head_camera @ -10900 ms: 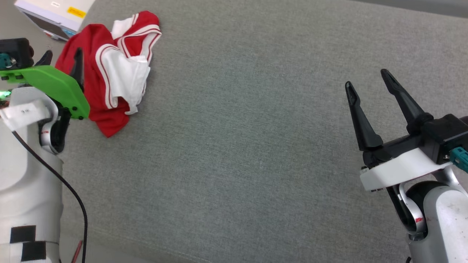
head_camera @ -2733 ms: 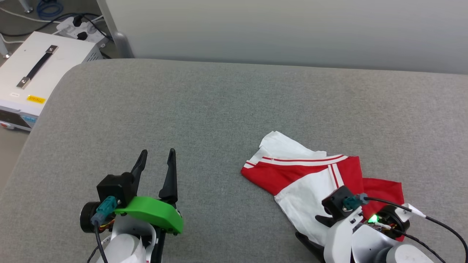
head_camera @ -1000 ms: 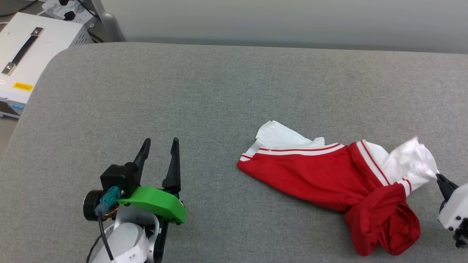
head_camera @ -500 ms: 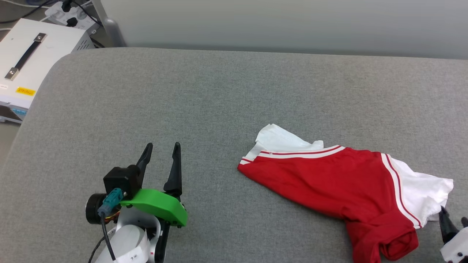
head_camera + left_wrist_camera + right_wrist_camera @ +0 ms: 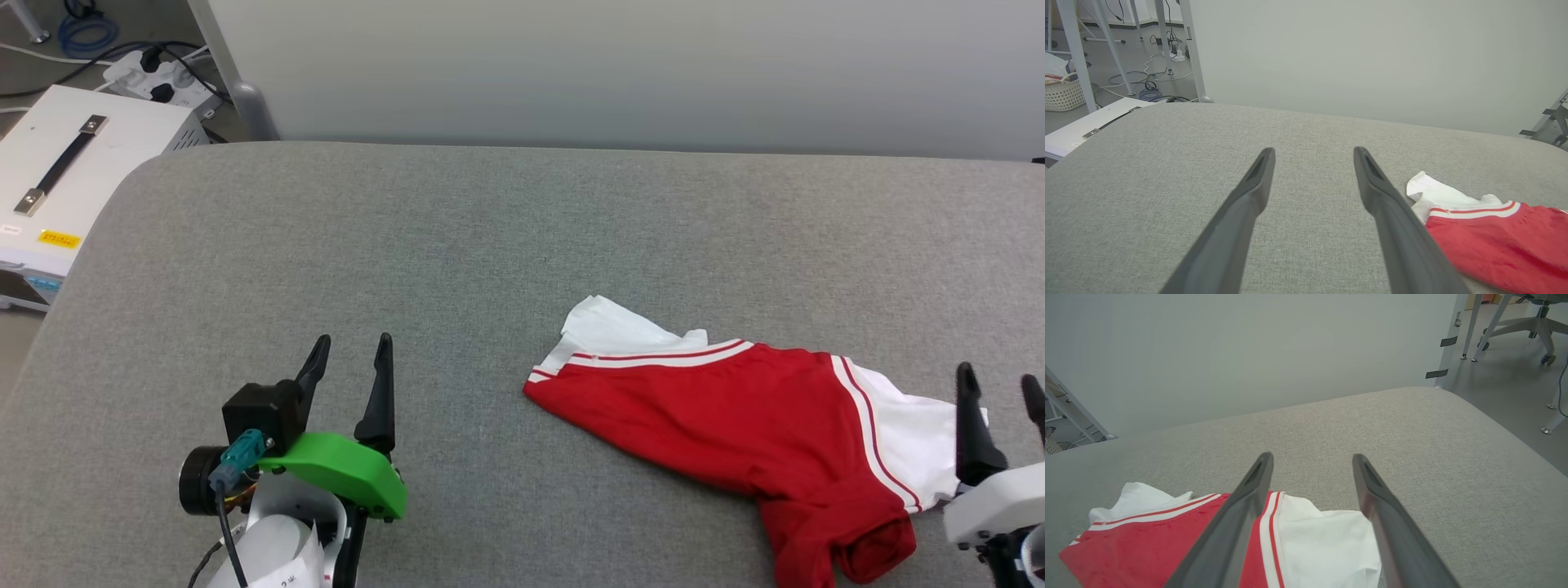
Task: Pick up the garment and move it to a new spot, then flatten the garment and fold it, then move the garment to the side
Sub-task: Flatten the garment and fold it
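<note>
We see the garment (image 5: 735, 425) lying on the right half of the grey bench (image 5: 490, 245), loosely spread and not flat. One white sleeve (image 5: 608, 327) points toward the far wall, and the red body runs from it toward the near right corner. Its near end is bunched into a red roll (image 5: 857, 547), which the bottom edge of the head view cuts off. We cannot tell whether the front or the back faces up.

The right jaws stand spread and pinch nothing. In the head view one dark finger (image 5: 970, 433) covers the outer edge of the other white sleeve (image 5: 906, 433), and the second finger is cut by the right border. From the right wrist view the garment (image 5: 1147, 547) lies under and between the fingers, with the striped seam (image 5: 1271, 539) partly hidden behind one of them. We cannot say whether the tips touch the cloth.

The left jaws are also spread and empty, well apart from the garment, over bare bench near the front left. A green cover (image 5: 343, 474) hides the wrist behind them. In the left wrist view the garment (image 5: 1494, 241) shows at the lower right, cut off by the frame and by one finger (image 5: 1392, 220).

Beyond the bench's left end stands a white case (image 5: 73, 171) with a black handle, only partly in view.
</note>
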Robot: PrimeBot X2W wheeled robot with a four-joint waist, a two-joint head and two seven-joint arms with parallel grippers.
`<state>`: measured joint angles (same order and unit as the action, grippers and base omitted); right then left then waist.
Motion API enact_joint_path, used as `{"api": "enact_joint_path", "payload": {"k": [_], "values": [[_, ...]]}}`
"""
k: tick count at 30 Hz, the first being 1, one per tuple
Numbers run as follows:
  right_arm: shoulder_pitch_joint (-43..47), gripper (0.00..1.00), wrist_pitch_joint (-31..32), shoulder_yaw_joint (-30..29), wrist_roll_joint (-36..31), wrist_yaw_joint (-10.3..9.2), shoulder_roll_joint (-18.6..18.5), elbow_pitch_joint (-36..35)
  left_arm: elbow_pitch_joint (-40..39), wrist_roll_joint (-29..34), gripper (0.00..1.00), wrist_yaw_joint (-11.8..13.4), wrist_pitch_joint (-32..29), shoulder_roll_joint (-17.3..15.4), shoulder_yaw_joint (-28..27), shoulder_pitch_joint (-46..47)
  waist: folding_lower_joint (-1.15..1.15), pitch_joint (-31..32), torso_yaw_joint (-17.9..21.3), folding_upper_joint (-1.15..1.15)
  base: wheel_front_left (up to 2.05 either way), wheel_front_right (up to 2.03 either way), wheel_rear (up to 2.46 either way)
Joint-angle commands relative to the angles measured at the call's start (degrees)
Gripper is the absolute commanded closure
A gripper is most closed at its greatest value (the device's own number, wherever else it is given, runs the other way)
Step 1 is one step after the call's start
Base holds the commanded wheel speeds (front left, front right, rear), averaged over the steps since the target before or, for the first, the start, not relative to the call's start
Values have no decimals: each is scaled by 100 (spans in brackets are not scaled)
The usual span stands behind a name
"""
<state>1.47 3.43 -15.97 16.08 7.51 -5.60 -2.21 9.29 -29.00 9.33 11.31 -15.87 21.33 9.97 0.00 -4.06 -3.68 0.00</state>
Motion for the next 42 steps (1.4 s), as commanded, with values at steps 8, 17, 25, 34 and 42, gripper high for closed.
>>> {"api": "enact_joint_path", "payload": {"k": [8,17,25,34,42], "values": [[163,0,-167,1093,-51,-2,-66,-645,-5,3,0,-77,-286,-153,129,214,0,-59,206,0,0,0,0],[31,0,-230,1581,8,-2,-23,-949,392,163,0,-540,-980,-148,615,1218,0,-387,682,0,0,0,0],[-178,0,-262,1817,94,-2,-45,-911,1363,207,0,-1135,-1934,81,1146,2356,0,-896,1174,0,0,0,0],[-478,0,-327,1986,214,-2,-179,-719,2685,74,0,-1553,-3315,245,1635,3413,0,-1358,1419,0,0,0,0],[-617,0,-444,2100,366,-2,-145,-503,3598,53,0,-1674,-4296,277,2405,3917,0,-1550,1478,0,0,0,0]]}}
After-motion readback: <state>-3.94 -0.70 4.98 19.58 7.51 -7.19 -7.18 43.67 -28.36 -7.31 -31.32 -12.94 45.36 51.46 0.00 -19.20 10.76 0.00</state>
